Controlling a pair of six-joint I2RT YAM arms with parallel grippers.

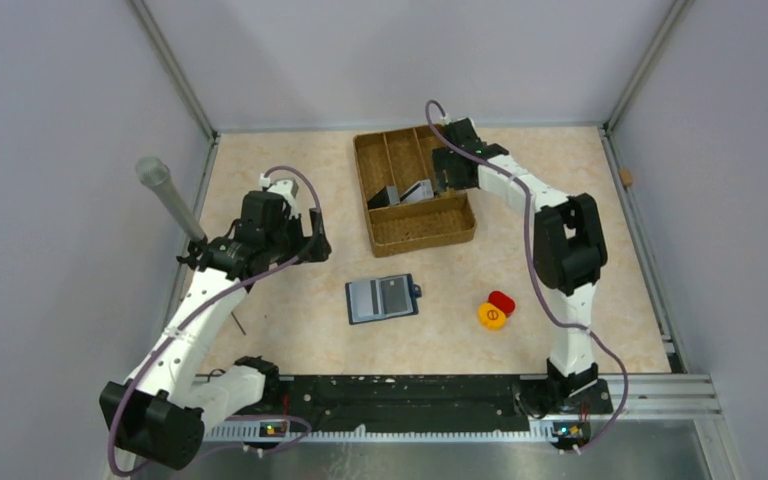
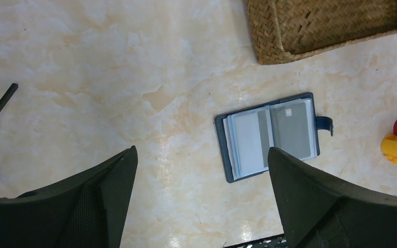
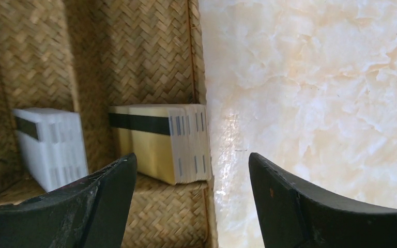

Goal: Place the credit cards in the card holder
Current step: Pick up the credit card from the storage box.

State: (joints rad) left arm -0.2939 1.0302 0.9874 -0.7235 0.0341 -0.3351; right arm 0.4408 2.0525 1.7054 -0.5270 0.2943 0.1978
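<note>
Right wrist view: right hand [image 3: 190,161] spread wide and empty, straddling the outer wall of the woven tray [image 3: 134,51]. One finger sits over the end compartment, the other over bare worktop [image 1: 450,330]. Credit cards [image 3: 157,139] lean as a stack against that wall, with a whiter stack [image 3: 51,147] one divider over.

Better to shift inward first so both fingers clear the rim, then drop straight and pinch a single outer card by its edges, not the whole stack. Little slack there, with wall on one side and divider on the other.

Card holder [image 1: 383,298] lies open on the worktop, well apart from the tray, with free room all round. Left hand [image 2: 201,155] likewise spread and empty, raised short of the holder.
</note>
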